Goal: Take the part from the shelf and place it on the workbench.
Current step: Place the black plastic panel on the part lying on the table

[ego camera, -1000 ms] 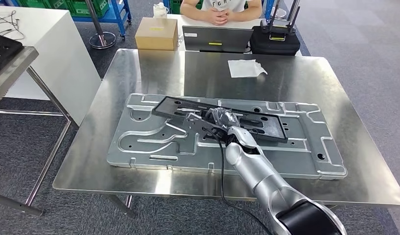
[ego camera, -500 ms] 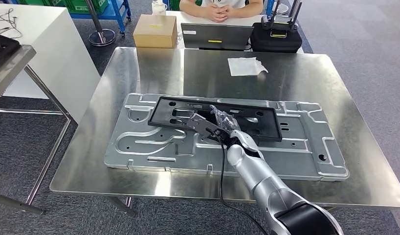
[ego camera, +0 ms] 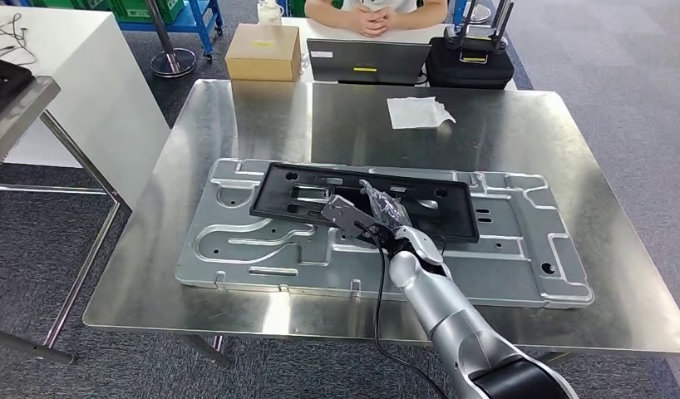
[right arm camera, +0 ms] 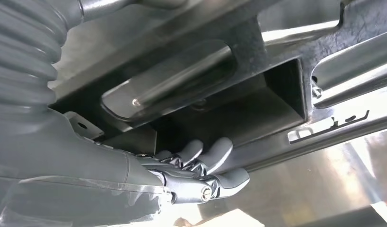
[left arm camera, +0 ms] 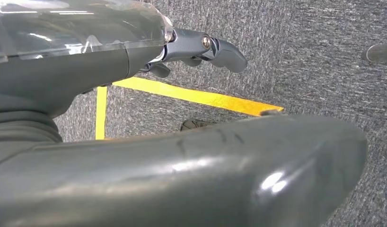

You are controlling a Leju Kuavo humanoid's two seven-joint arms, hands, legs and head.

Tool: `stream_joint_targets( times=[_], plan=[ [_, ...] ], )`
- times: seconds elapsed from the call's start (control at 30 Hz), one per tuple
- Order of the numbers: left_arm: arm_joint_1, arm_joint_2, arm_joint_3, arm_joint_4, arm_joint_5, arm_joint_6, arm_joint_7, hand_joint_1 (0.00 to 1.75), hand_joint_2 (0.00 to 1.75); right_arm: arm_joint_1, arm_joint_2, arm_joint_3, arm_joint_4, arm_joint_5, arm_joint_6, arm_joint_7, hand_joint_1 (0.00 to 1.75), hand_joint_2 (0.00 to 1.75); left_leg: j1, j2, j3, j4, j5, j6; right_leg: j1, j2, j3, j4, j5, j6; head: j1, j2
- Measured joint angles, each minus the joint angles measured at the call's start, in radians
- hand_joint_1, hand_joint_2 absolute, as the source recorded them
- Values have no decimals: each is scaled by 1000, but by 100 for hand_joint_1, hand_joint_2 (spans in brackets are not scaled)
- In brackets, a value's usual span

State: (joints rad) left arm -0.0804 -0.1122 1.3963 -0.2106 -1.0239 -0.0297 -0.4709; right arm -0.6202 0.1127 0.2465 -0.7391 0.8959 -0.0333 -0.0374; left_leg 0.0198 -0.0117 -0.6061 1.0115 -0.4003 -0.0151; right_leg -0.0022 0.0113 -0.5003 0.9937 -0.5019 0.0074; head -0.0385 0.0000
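Right hand (ego camera: pixel 378 214), at frame centre, rests on the near edge of the black part (ego camera: pixel 366 199), its fingers (right arm camera: pixel 215 158) extended open over the part in the wrist view, not holding it. Part lies on the grey plate (ego camera: pixel 237 241) covering the workbench (ego camera: pixel 519 125), so placement looks nearly done and the part is already released. Left hand (left arm camera: pixel 201 47) hangs over carpet, fingers loosely apart and holding nothing; farther off, at upper frame, a person (ego camera: pixel 374 17) sits behind a laptop (ego camera: pixel 366 60).
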Motion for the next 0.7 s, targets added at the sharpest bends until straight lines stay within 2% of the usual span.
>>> stream_joint_targets(
  times=[0.2, 0.33, 0.43, 0.57, 0.7],
  plan=[
    [6, 0, 0, 0, 0, -1, -7, 0, 0, 166, -18, 0, -318, -117, -29, -91, 0, 175, 0, 0, -7, 0, 0, 0, 0, 0, -7, 0, 0, 0, 0, 0],
    [8, 0, 0, 0, -5, -1, -9, 0, 0, 282, -34, -9, -598, -288, -102, -194, 0, 175, -1, -1, -9, 0, -1, 0, -1, 0, -9, 0, -2, 1, 0, 0],
    [9, 0, 0, 0, -7, 0, -9, 0, 0, 351, -51, -20, -777, -380, -125, -231, 0, 175, -1, -1, -9, 0, -3, 0, -1, 0, -9, 0, -3, 2, 0, 0],
    [8, 0, 0, 0, -9, 0, -9, 0, 0, 397, -66, -31, -902, -413, -130, -243, 0, 175, -1, 0, -9, 0, -4, -1, 0, 2, -9, 0, -3, 1, 0, 0],
    [8, 0, 0, 0, -10, 2, -9, 0, 0, 429, -83, -44, -989, -499, -133, -275, 0, 175, -1, 0, -9, 0, -4, -1, -1, 1, -9, 0, -4, 1, 0, 0]
  ],
)
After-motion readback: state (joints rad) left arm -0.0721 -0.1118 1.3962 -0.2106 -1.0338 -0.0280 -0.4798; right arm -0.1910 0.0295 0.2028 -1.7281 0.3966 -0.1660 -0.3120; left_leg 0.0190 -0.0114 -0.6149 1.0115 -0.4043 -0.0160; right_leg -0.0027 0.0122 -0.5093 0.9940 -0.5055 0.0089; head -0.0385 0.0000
